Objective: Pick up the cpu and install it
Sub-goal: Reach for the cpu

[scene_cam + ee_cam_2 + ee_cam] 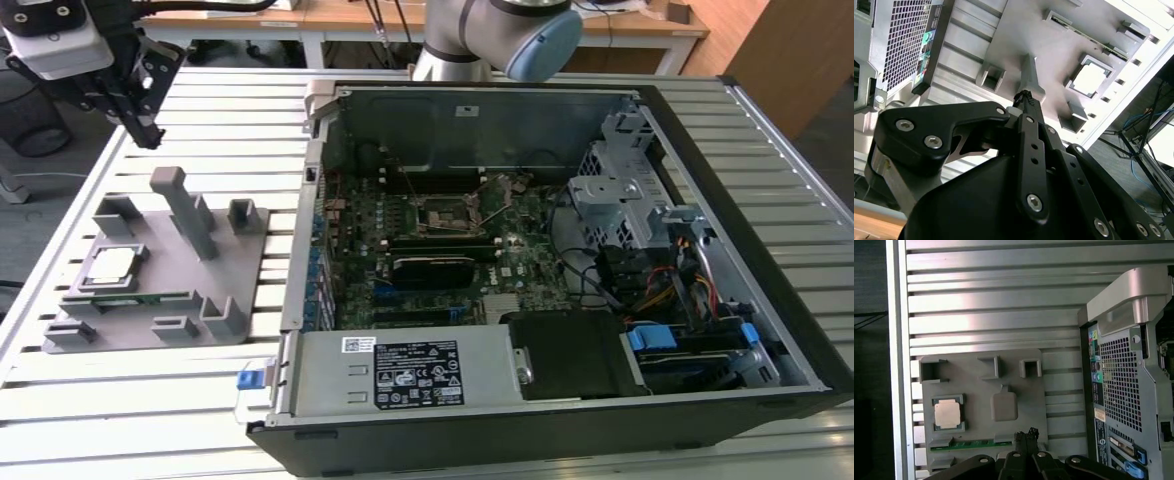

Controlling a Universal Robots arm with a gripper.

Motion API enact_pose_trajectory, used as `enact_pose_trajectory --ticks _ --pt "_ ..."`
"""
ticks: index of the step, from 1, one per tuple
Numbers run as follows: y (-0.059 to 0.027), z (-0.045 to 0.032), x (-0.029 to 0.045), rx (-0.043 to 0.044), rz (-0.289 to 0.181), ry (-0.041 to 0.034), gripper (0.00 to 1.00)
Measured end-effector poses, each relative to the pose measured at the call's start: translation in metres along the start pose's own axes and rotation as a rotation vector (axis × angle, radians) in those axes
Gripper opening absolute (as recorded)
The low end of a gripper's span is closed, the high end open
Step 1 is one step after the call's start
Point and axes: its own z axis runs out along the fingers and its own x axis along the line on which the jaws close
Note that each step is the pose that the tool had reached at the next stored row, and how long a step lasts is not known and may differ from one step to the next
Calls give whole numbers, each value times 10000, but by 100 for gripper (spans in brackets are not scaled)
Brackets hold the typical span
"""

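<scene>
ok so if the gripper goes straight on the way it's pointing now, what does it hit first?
Probably the grey fixture tray, close to its tall post. It would not meet the cpu, which sits off to one side in its recess. The gripper hangs shut above the tray, and depth is unclear.

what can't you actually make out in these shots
- cpu: its surface detail is too small to make out in any view.
- memory stick: in the first wrist view, one end is covered by the gripper.
- motherboard socket: too small in the exterior view to tell whether its cover is open or latched.
- robot arm: cut off by the exterior view's top edge.
</scene>
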Motion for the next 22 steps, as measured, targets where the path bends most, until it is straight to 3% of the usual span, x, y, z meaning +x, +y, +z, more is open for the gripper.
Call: enact_pose_trajectory --ticks 22 --pt "-9 9 106 0 0 0 11"
